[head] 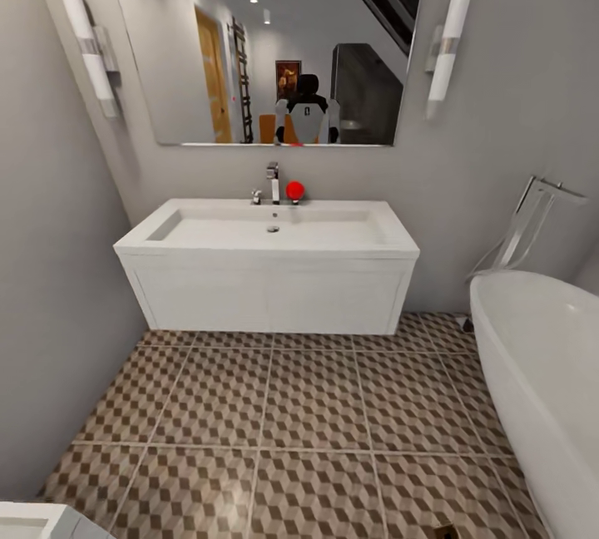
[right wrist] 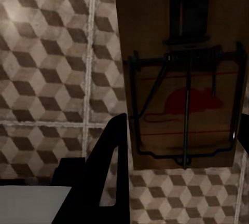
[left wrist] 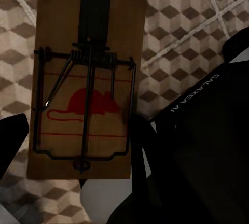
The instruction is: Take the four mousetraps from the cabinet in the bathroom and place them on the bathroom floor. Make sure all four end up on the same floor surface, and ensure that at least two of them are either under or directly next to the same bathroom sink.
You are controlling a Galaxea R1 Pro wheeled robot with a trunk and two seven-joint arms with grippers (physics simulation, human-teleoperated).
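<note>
Bathroom floor [head: 316,406]: cube-patterned tiles before the white sink [head: 270,231] and vanity; bathtub [head: 541,356] at right, mirror [head: 266,48] above. Left gripper [left wrist: 78,146]: fingers clamped on a mousetrap [left wrist: 83,79], held above the tiles. Right gripper [right wrist: 181,146]: likewise gripping a second mousetrap [right wrist: 181,79] over the floor.

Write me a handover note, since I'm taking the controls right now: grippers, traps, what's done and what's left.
Left gripper: shut on a mousetrap, held above the bathroom floor.
Right gripper: shut on a second mousetrap, also over the tiles.
The robot faces the sink; no trap seen on the floor in front of it.
Left: set both down under or beside the sink. The other two traps aren't visible; check them.
</note>
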